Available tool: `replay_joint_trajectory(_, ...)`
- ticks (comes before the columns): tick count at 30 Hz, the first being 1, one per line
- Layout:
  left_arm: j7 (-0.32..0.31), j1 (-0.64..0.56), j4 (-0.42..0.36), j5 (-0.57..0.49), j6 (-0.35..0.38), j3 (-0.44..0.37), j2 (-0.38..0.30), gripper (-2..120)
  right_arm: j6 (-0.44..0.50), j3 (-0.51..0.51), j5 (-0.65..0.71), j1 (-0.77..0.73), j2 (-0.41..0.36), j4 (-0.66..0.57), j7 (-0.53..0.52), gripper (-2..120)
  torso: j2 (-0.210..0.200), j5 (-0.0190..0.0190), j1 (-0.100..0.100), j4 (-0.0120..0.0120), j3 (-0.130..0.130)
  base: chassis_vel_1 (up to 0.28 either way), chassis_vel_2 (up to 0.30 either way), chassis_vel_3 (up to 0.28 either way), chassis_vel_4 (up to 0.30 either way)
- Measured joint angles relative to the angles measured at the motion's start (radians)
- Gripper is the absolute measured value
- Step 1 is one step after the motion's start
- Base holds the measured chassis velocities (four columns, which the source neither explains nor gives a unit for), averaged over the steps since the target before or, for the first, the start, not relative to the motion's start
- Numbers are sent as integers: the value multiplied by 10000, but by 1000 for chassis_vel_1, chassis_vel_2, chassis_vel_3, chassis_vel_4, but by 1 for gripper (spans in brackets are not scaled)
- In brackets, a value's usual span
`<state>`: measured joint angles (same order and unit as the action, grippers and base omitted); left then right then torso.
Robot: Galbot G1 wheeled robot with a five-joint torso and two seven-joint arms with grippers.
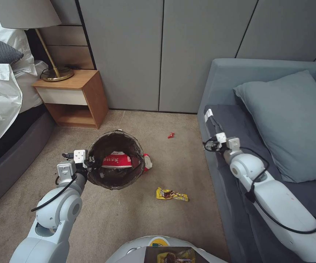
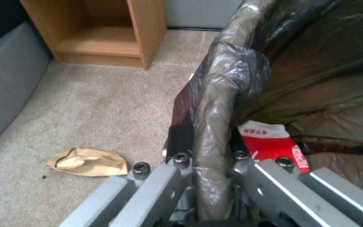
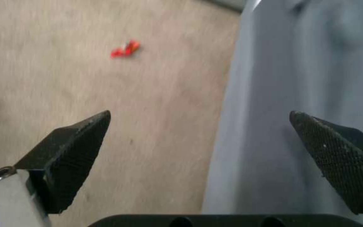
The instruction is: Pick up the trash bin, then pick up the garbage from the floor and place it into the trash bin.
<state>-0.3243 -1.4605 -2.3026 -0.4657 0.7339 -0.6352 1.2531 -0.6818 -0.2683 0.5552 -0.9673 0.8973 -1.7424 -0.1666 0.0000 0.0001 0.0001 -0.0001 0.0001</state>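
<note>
The trash bin point(image 1: 139, 148), round with a dark bag over its rim, is in front of me on the left. My left gripper point(image 1: 90, 163) is shut on its near-left rim; the left wrist view shows the bagged rim point(image 2: 227, 78) clamped between the fingers point(image 2: 181, 159). A red-and-white wrapper point(image 1: 116, 160) lies inside the bin point(image 2: 269, 143). Garbage on the carpet: a yellow wrapper point(image 1: 171, 194), a small red wrapper point(image 1: 170, 135) point(image 3: 124, 50), a red-and-white piece point(image 1: 148, 162) beside the bin, and a brown wrapper point(image 2: 87, 161). My right gripper point(image 1: 211, 145) point(image 3: 198, 116) hangs open and empty over the sofa's edge.
A grey sofa point(image 1: 224, 84) with a blue pillow point(image 1: 293, 120) fills the right side. A wooden nightstand point(image 1: 74, 98) with a lamp point(image 1: 52, 54) stands at the back left, next to a bed point(image 1: 0, 102). Grey cabinet doors point(image 1: 158, 51) close off the back. Open carpet lies between bin and sofa.
</note>
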Motion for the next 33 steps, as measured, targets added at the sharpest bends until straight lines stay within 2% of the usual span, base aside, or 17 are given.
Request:
replay_joint_trajectory(2, 2, -16, -21, 15, 3, 22, -13, 0, -102, 520, -35, 399, 113, 683, 198, 100, 0, 0, 0, 0, 0, 0, 0, 0, 0)
replay_joint_trajectory(5, 3, -17, -26, 21, 4, 25, -20, 0, -171, 704, -47, 540, 163, 939, 278, 100, 0, 1, 0, 1, 0, 0, 0, 0, 0)
replay_joint_trajectory(6, 3, -13, -29, 22, 5, 25, -29, 0, -272, 963, -44, 733, 238, 1263, 356, 100, 0, -1, 0, 1, 0, 0, 0, 0, 0)
replay_joint_trajectory(7, 4, 27, -2, 22, 8, 10, -73, 0, -389, 1592, -156, 1114, 451, 2155, 555, 100, 0, 0, 0, 1, 0, 0, 0, 0, 0)
replay_joint_trajectory(12, -71, 85, 78, -28, 13, 11, -55, 0, -361, 2046, -522, 1275, 805, 2898, 637, 100, 0, -2, 0, 0, 0, 0, 0, 0, 0)
replay_joint_trajectory(33, -34, 98, 270, -42, 22, 129, 14, 0, -46, 3562, -1491, 1025, 1046, 3269, 1077, 100, 0, -2, 0, 0, -1, 0, 0, 0, 0)
